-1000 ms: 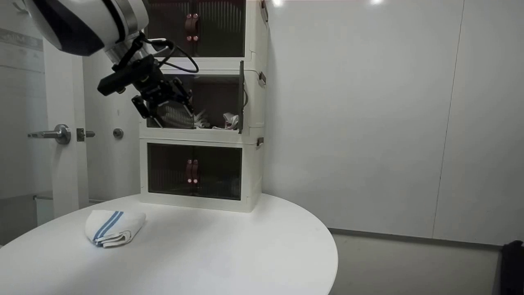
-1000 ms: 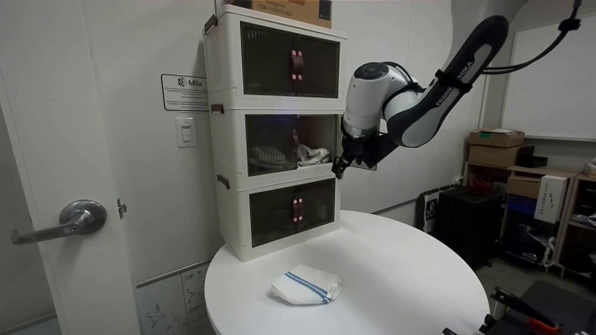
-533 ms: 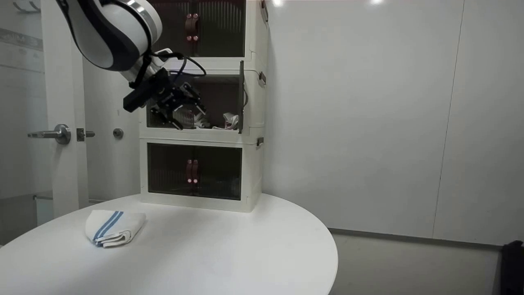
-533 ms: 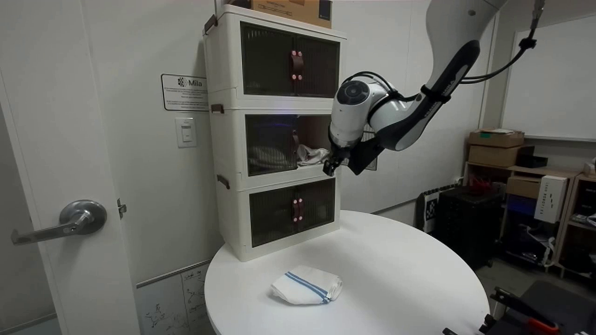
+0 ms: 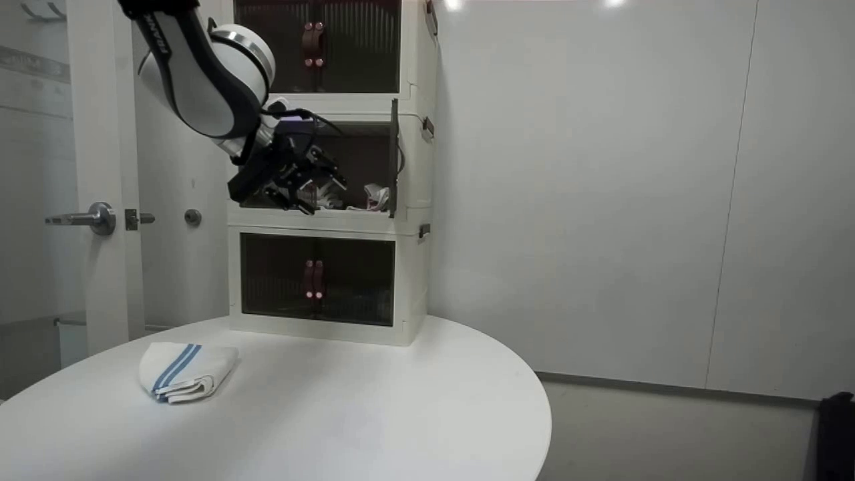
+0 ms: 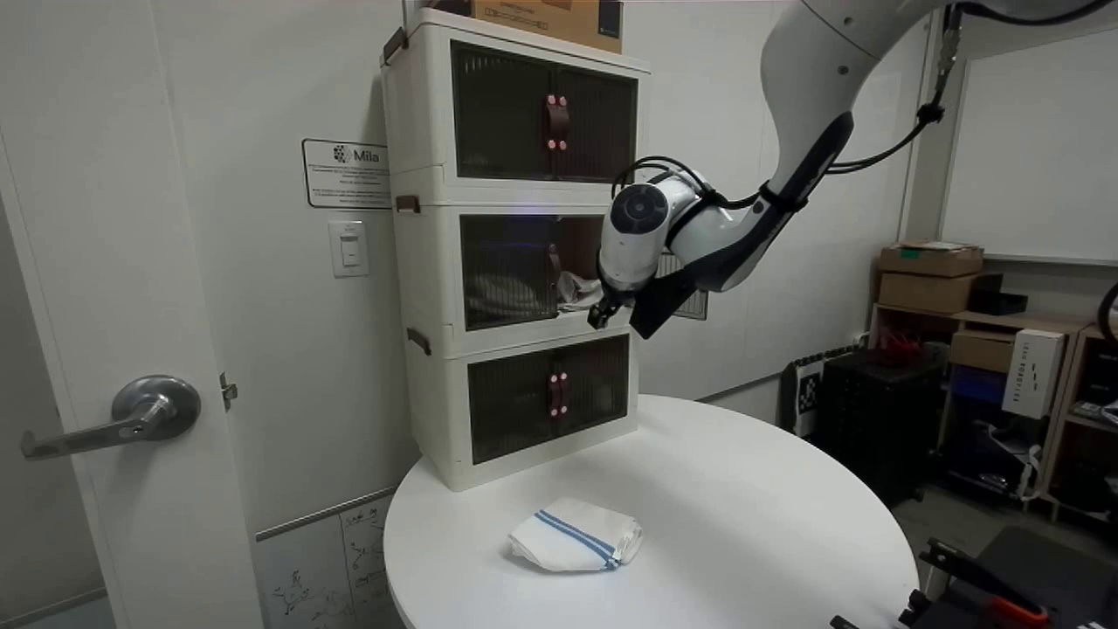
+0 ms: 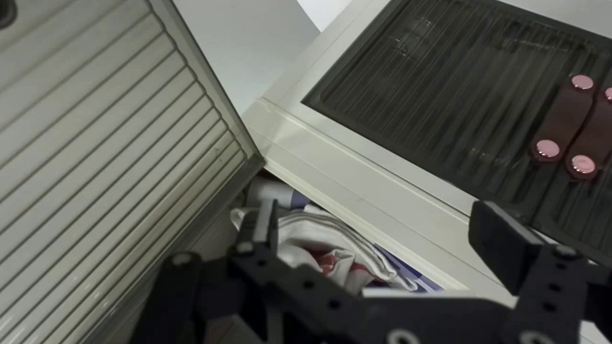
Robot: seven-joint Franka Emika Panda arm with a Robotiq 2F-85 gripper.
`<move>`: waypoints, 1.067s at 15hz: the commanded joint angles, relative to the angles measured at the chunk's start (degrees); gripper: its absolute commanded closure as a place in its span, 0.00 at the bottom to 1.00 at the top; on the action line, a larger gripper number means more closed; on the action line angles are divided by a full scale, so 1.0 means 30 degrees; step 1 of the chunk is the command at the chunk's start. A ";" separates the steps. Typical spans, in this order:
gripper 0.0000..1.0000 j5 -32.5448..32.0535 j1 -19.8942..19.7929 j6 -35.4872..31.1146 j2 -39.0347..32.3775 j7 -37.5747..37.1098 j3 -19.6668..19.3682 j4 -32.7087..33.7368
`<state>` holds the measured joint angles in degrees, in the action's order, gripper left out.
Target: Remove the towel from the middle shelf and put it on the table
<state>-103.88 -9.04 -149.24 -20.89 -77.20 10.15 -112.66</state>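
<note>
While fingers (image 7: 502,247) gape, the towel (image 7: 330,239) lies shelved.

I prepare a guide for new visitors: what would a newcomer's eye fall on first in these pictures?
Probably the Franka arm, its open Robotiq gripper in front of the middle shelf of the white three-tier cabinet. Next, perhaps, the folded blue-striped cloth on the round white table. In the wrist view, the white-and-red towel lies crumpled inside that shelf.
</note>
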 commanded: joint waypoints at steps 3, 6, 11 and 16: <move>0.00 -0.1767 0.0222 0.0896 -0.1925 -0.0697 -0.0110 0.2826; 0.00 -0.1723 0.0108 0.1003 -0.2452 -0.0463 -0.0065 0.3922; 0.00 -0.1453 0.0005 0.0837 -0.3395 -0.0280 -0.0093 0.5416; 0.00 -0.1451 -0.0223 0.0663 -0.4428 -0.0351 -0.0129 0.6905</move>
<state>-107.49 -9.55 -146.96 -31.22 -77.59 9.91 -96.32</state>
